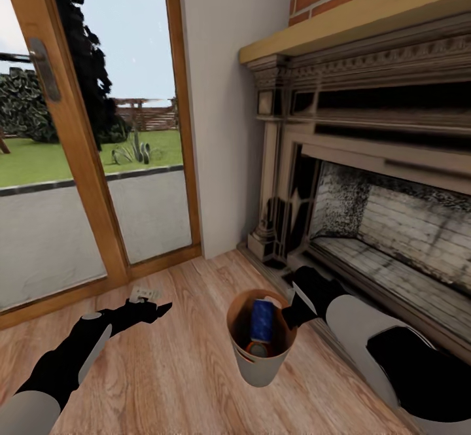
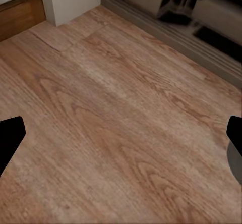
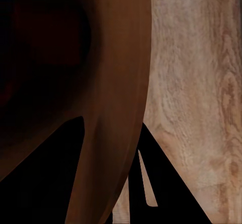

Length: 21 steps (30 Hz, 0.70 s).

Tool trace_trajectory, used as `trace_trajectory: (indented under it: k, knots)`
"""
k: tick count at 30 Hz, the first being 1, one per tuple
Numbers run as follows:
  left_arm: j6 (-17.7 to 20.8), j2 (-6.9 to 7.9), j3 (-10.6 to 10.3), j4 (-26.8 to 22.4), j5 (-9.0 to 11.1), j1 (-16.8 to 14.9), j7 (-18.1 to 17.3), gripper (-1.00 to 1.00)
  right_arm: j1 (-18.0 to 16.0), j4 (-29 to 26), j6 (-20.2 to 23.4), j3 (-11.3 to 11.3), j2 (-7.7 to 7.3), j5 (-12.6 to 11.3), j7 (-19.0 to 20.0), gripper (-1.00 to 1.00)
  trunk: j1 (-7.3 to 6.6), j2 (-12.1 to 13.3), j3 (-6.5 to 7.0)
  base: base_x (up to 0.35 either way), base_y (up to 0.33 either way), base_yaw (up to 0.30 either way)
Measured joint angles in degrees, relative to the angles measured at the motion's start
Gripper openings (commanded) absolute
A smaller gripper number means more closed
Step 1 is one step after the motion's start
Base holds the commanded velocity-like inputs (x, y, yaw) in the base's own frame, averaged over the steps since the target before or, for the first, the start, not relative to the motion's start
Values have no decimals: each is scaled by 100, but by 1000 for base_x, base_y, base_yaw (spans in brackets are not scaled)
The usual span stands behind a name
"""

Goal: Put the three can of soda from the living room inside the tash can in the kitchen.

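Progress: your right claw (image 1: 292,313) pinches the trash can (image 1: 260,363) by its rim, beside the fireplace (image 1: 366,180) | blue soda can (image 1: 263,320) and another inside, third unclear | left claw (image 1: 152,307) spread, empty | kitchen trip remains.

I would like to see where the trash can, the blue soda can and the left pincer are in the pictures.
trash can (image 1: 260,371): head view, pale outer wall.
blue soda can (image 1: 263,320): head view, its blue side, inside the bin.
left pincer (image 1: 156,307): head view, between the fingertips.
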Motion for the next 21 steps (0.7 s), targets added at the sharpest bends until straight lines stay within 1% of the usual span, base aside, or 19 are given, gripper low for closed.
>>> trace_trajectory:
  k: [6,17,19,21]
  knots:
    - [-25,0,0,3,-4,1,3,100,3,0,-8,-1,0,21,-2,-100,16,-8,-133,0,0,0]
    - [-236,-6,6,262,0,0,1,100,23,0,-23,-5,-14,28,-2,-100,44,-23,-377,0,0,0]
    - [-249,-5,8,292,1,0,1,100,33,0,-22,-16,-40,-7,3,-100,49,-26,-421,0,0,0]
    - [-259,-3,8,300,1,0,0,100,38,-2,-24,-7,-67,12,0,-100,54,-28,-465,0,0,0]
